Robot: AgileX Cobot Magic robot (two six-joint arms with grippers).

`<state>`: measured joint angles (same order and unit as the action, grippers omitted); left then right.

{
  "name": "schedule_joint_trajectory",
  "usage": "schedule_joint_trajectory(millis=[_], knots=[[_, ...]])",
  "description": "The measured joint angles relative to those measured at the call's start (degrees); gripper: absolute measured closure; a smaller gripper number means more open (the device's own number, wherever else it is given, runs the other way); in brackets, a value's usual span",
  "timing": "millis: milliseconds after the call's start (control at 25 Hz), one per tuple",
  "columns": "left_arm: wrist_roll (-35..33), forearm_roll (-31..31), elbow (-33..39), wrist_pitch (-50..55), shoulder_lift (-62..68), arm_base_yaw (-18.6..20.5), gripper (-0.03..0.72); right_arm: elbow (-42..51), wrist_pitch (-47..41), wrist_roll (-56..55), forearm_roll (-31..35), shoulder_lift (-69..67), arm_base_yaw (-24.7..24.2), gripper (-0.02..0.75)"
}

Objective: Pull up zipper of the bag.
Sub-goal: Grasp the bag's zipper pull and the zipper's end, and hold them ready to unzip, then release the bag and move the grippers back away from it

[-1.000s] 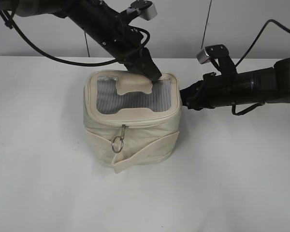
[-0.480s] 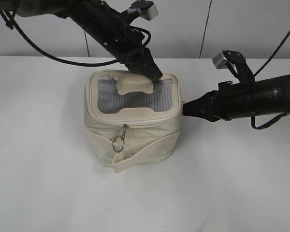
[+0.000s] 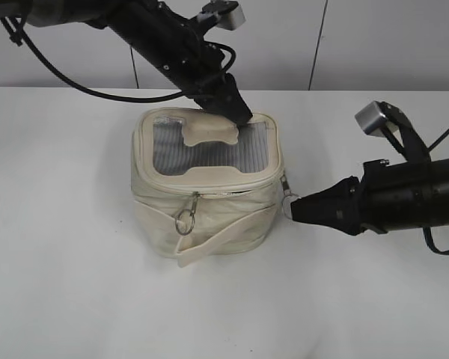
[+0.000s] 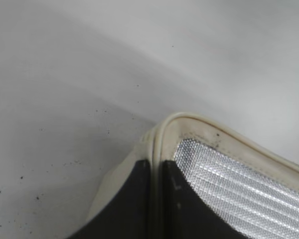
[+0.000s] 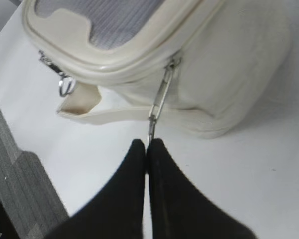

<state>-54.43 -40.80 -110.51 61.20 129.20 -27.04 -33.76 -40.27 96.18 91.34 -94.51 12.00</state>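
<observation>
1. Exterior view: the bag (image 3: 206, 187) sits mid-tabletop, nearer the far edge; soft fabric, likely light, so the left end effector (image 3: 236, 112) pins its lid.
2. Left wrist view: fingers (image 4: 132, 199) are clamped on the lid rim; the rest is cut off.
3. Right wrist view: the right end effector (image 5: 147, 147) is pinched on the ring pull (image 5: 160, 102) of the zipper (image 5: 139, 63), the proper hold.

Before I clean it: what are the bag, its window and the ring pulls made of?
The bag looks like matte cream fabric, creased and soft. Its window seems a grey mesh with a fine weave. The ring pulls look like shiny silver metal.
</observation>
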Motion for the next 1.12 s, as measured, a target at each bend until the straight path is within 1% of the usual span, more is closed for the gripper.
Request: schedule_joint_trajectory(millis=[80, 200, 280, 400, 440, 520, 600, 640, 680, 720, 800, 840, 880, 960, 1000, 1120], knots=[[0.6, 0.1, 0.0, -0.2, 0.0, 0.0, 0.650, 0.5, 0.0, -1.1, -0.2, 1.2, 3.0, 0.729], [2.1, 0.2, 0.0, -0.2, 0.0, 0.0, 0.650, -0.5, 2.2, -1.6, 2.7, 1.0, 11.0, 0.729], [2.7, 0.3, 0.0, -0.2, 0.0, 0.0, 0.650, -3.0, 5.8, -1.8, 5.0, -0.2, 17.5, 0.728], [3.8, 0.6, 0.0, -0.2, -0.1, 0.0, 0.650, -9.4, 11.0, -3.8, 6.1, -4.2, 25.1, 0.726], [4.3, 0.6, 0.0, -0.2, -0.1, 0.0, 0.650, -11.8, 11.6, -4.9, 5.7, -6.0, 26.9, 0.725], [4.6, 0.6, 0.0, 0.1, -0.1, 0.0, 0.650, -15.2, 12.6, -9.7, 4.1, -8.5, 28.3, 0.722], [4.8, 0.2, 0.0, 0.4, -0.1, 0.2, 0.632, -16.4, 12.6, -15.3, 0.1, -9.4, 28.2, 0.702], [5.0, 0.0, 0.0, 0.3, -0.2, 0.2, 0.599, -16.6, 11.9, -18.9, -2.6, -9.4, 27.8, 0.679], [5.4, 0.0, 0.0, 0.0, -0.3, 0.3, 0.552, -16.6, 10.5, -23.2, -6.7, -9.3, 27.1, 0.632], [6.1, -0.1, 0.0, -0.3, -0.4, 0.6, 0.494, -16.6, 9.5, -27.1, -11.7, -8.9, 26.1, 0.563], [8.6, 0.3, 0.2, -0.5, -1.4, 1.5, 0.409, -16.4, 7.3, -35.9, -21.0, -7.2, 23.8, 0.400], [10.0, 0.8, 0.2, -0.5, -2.2, 2.1, 0.393, -16.2, 7.0, -39.3, -25.5, -5.7, 21.9, 0.316], [11.2, 1.3, 0.2, -0.5, -3.0, 2.9, 0.392, -15.8, 7.0, -43.2, -29.6, -3.8, 20.2, 0.255], [13.4, 2.0, 0.2, -0.8, -5.3, 4.8, 0.413, -14.7, 6.7, -49.6, -35.7, 0.2, 15.7, 0.205], [14.4, 2.2, 0.2, -0.8, -6.4, 5.5, 0.426, -14.2, 5.8, -51.9, -38.4, 2.4, 13.4, 0.197], [18.8, 3.4, 1.6, -1.0, -10.4, 7.3, 0.440, -13.2, 4.6, -58.6, -43.9, 7.6, 6.7, 0.197]])
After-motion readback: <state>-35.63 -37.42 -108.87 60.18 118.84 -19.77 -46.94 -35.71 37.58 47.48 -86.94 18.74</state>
